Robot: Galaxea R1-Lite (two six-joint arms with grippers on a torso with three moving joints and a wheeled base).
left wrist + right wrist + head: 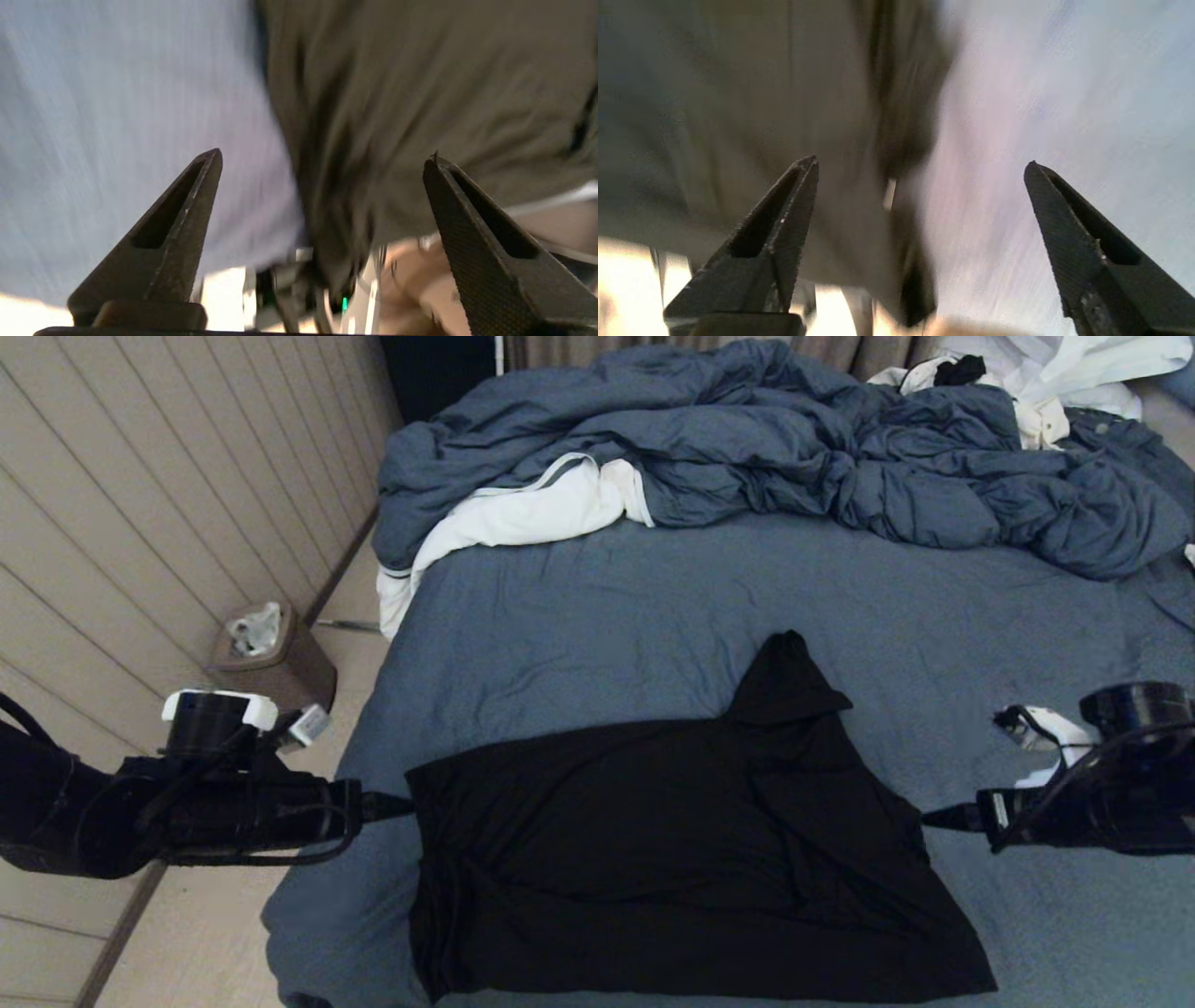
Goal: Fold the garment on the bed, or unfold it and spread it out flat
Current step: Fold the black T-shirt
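Observation:
The garment, a black T-shirt, lies spread on the near part of the bed, with one sleeve pointing away from me. My left gripper is at its left edge and my right gripper at its right edge. In the left wrist view the fingers stand wide apart, open, with the shirt's edge beyond them and nothing between them. The right gripper is likewise open, the dark cloth lying past its tips.
A rumpled blue duvet with white lining fills the bed's far half. White clothes lie at the far right corner. A small bin stands on the floor by the panelled wall, left of the bed.

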